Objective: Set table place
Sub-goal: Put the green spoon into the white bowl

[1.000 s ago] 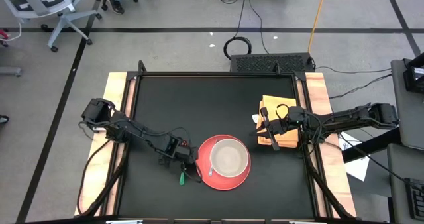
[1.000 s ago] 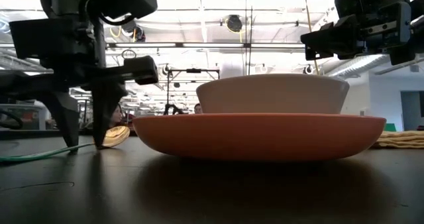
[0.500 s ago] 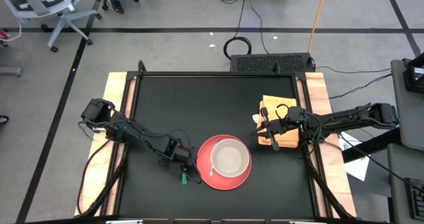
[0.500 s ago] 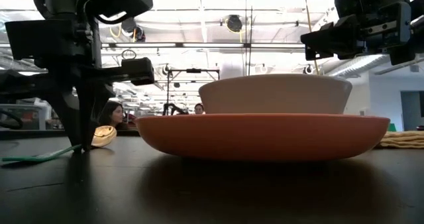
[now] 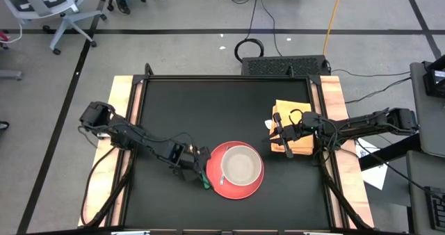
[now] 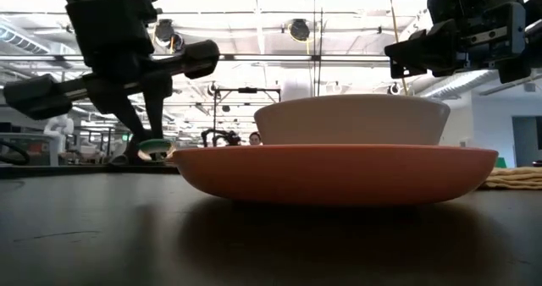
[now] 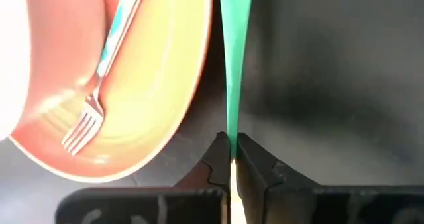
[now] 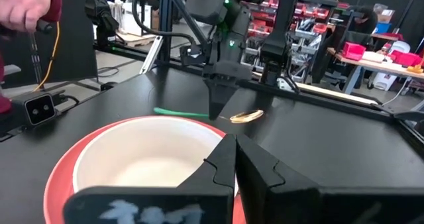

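Table (image 5: pixel 222 103) square, matte black, wooden strips down both sides, filling mid high view.

Red plate (image 5: pixel 236 171) near front edge, just right of centre, white bowl (image 5: pixel 240 165) sitting in it. Yellow cloth (image 5: pixel 292 127) near right rim, under right arm.

Step in hand: cutlery placement on plate. Left gripper (image 5: pixel 197 169) just beside plate's left rim, jaws pinched narrow on green-handled utensil (image 7: pixel 233 65), handle running straight out from between fingertips in left wrist view; fork lying on plate there. Low view: utensil clear of tabletop, held up near plate's edge.

Right gripper (image 5: pixel 278 132) waiting above cloth, right of plate, jaws shut on nothing visible.

Next move, by judgement: carry utensil over plate's left rim, lower onto plate, then release. Risk: handle thin, could swivel in pinch; plate rim very close, easy to clip.

Versus a second ago: left jaws then open, straddling utensil lying on table left of plate; now closed on it and lifted, gripper shifted toward plate. Left shoulder also swung slightly. Right arm, plate, bowl, cloth unchanged.
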